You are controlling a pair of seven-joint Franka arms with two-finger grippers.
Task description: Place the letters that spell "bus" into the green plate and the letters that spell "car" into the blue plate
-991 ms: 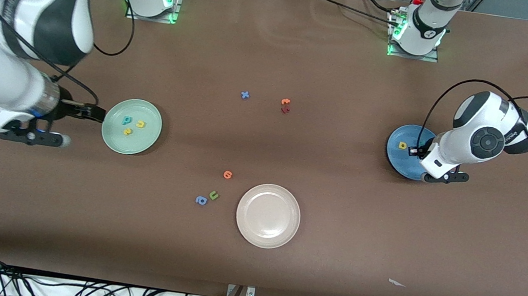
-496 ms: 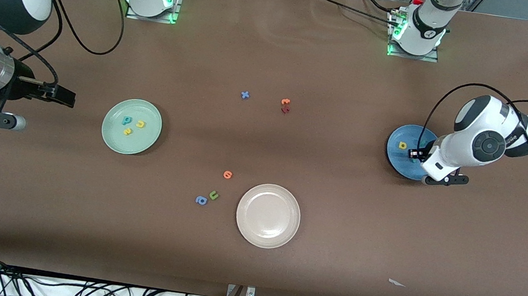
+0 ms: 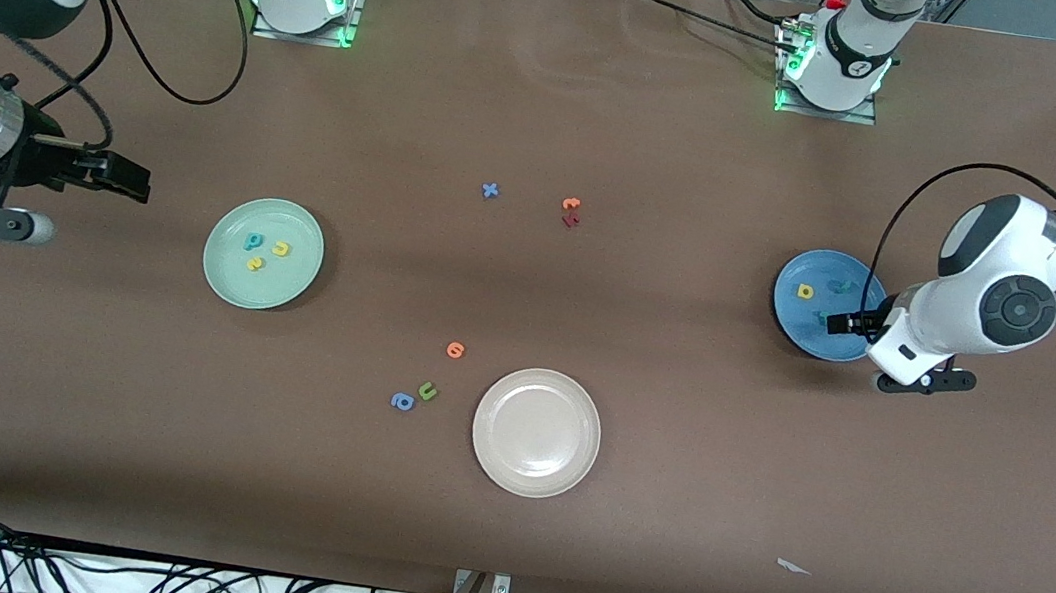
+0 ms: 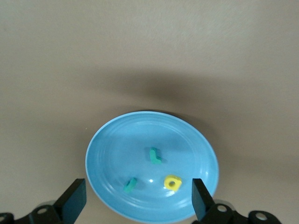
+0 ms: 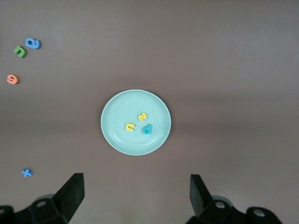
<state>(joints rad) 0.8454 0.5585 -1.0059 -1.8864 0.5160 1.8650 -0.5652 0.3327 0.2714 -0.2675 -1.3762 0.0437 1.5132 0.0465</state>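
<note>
The green plate (image 3: pixel 263 253) sits on the brown worktop (image 3: pixel 667 152) toward the right arm's end. In it lie the teal b (image 3: pixel 252 243), the yellow u (image 3: pixel 280 249) and the yellow s (image 3: pixel 256 263), close together. The right tool (image 3: pixel 131 178) hangs over the bare worktop just beside this plate, at the right arm's end. Its two fingers (image 5: pixel 70 193) are spread wide and hold nothing.

The blue plate (image 3: pixel 818 272) sits toward the left arm's end. In it lie the yellow a (image 3: pixel 806 291), the teal c (image 3: pixel 838 286) and the teal r (image 3: pixel 821 318), a little apart from each other. The left tool (image 3: pixel 845 323) hangs low over the edge of this plate. Its fingers (image 4: pixel 72 201) are wide apart and empty.

Other things lie in the middle of the worktop. A cream plate (image 3: pixel 537 432) is nearest the front camera. Near it are a blue a (image 3: pixel 402 402), a green u (image 3: pixel 428 391) and an orange letter (image 3: pixel 455 350). Farther from the camera are a blue x (image 3: pixel 491 190) and two more orange and red letters (image 3: pixel 571 211), touching each other.
</note>
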